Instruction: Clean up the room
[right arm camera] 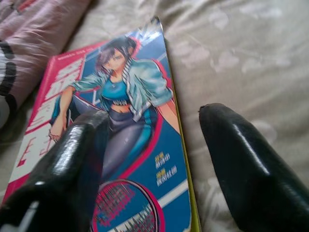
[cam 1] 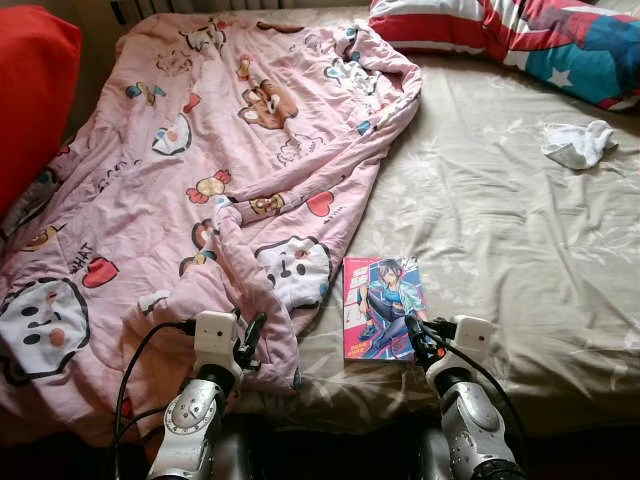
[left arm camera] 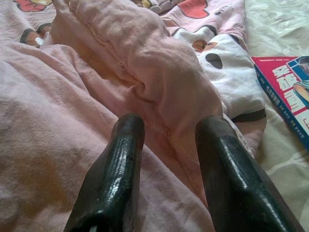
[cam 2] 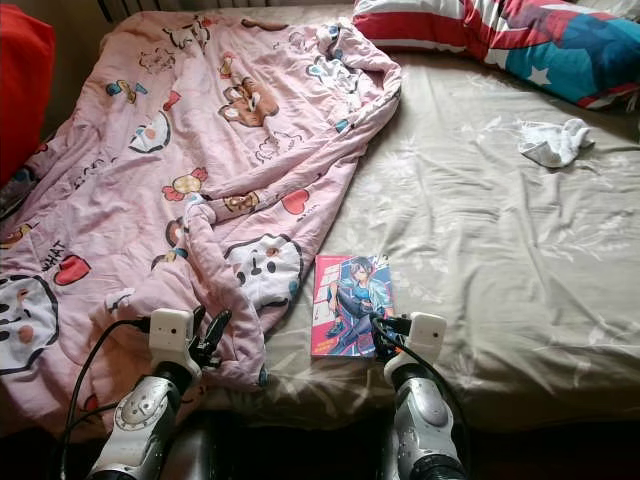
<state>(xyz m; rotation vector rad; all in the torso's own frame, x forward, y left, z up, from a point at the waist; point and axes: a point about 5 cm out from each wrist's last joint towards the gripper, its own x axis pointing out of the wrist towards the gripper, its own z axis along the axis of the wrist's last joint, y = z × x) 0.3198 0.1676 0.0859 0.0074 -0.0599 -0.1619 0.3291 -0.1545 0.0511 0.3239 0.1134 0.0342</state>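
1. We see a bed [cam 1: 500,230] w/ beige floral sheet, viewed from the foot end.
2. Pink cartoon-print blanket [cam 1: 210,170] covers the robot's-left half of the bed, rumpled; a thick fold runs down toward the near edge.
3. Book [cam 1: 383,307] w/ pink border and cartoon figure on cover lies flat on the sheet near the foot edge, just beside the blanket's right edge; in the head views we can't tell if they touch.
4. White crumpled cloth [cam 1: 578,143] sits on the sheet at far right, well apart from the book, near the striped/star pillow [cam 1: 530,35] at the head end.
5. Red cushion [cam 1: 30,90] at far left edge, beside the blanket.
6. Left end effector [left arm camera: 169,140]: fingers spread, nothing between them but blanket fabric; it hangs over the blanket fold at the near edge. We can't tell whether the tips touch the cloth.
7. Right end effector [right arm camera: 154,140]: fingers spread, one finger [right arm camera: 72,159] over the book cover, the other over bare sheet just past the book's edge. Not pinching anything; contact w/ the book unclear.
8. Both silver arms enter from the bottom of the head views.
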